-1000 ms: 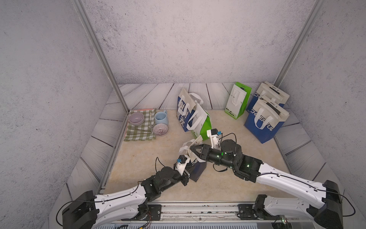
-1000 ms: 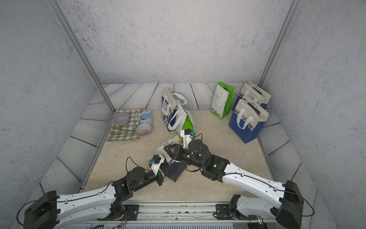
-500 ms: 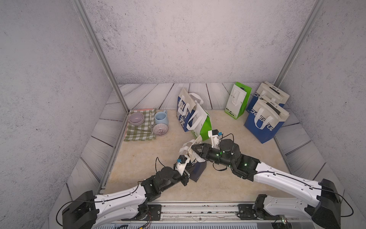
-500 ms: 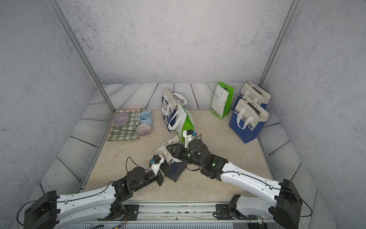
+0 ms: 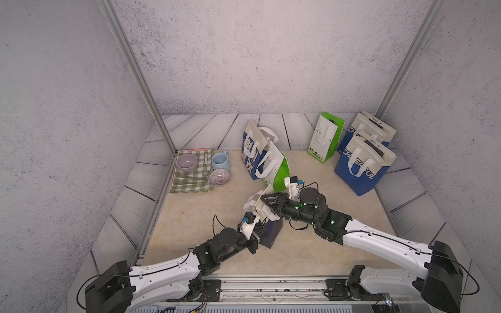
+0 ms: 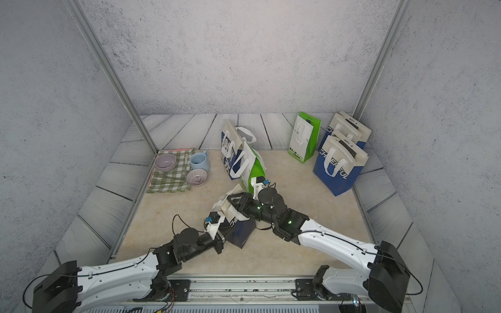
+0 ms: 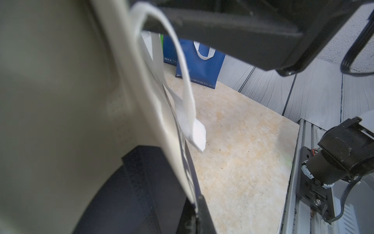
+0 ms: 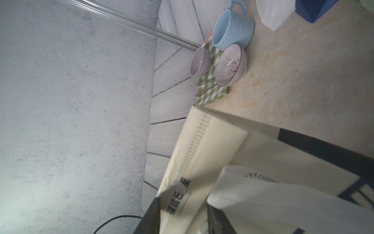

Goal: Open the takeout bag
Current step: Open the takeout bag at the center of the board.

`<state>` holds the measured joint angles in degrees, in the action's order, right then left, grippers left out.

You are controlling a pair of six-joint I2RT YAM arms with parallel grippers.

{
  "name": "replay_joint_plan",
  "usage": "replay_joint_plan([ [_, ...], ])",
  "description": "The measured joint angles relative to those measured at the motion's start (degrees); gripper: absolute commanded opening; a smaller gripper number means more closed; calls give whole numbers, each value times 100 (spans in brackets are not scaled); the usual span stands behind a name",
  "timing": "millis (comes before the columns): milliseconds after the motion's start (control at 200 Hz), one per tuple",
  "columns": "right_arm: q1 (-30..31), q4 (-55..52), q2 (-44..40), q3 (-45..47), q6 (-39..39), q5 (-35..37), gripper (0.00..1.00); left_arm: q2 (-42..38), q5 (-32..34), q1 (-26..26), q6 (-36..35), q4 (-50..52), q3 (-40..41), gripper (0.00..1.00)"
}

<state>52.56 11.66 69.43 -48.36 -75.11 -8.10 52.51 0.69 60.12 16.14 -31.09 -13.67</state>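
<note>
The bag (image 5: 267, 220) is in the middle of the surface (image 5: 203, 216), a little toward the front, and both arms meet at it. It does not stand straight. Its blue bottom is at the front, near the robot, and its cream mouth is higher and farther back, so the long axis runs from front to back, leaning a little to the left. The mouth points up and away from the robot. The left claw (image 5: 257, 235) comes from the front and is closed on the near wall of the bag, low on the side. The right claw (image 5: 265, 200) comes from the right and is at the mouth, so it is the nearer one to the part that must open. In the right wrist view its fingers (image 8: 151, 214) stand partly apart with the cream top edge between them, but I cannot tell if they really pinch it. A white handle (image 7: 188, 87) hangs loose beside the wall. I think the next move depends on this: the right claw must take the far wall away from the left claw, across the long axis.
</note>
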Motion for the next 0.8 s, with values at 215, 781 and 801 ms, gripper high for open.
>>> replay_joint_plan([
  [215, -24, 588, 197, 103, -514, -293, 35, -22, 26, -4, 0, 7, 0, 0],
  [781, -61, 852, 240, 149, -994, -511, 0, -74, 57, -17, 0, -39, 0, 0],
  [801, -61, 866, 240, 155, -997, -511, 0, -74, 57, -17, 0, -39, 0, 0],
])
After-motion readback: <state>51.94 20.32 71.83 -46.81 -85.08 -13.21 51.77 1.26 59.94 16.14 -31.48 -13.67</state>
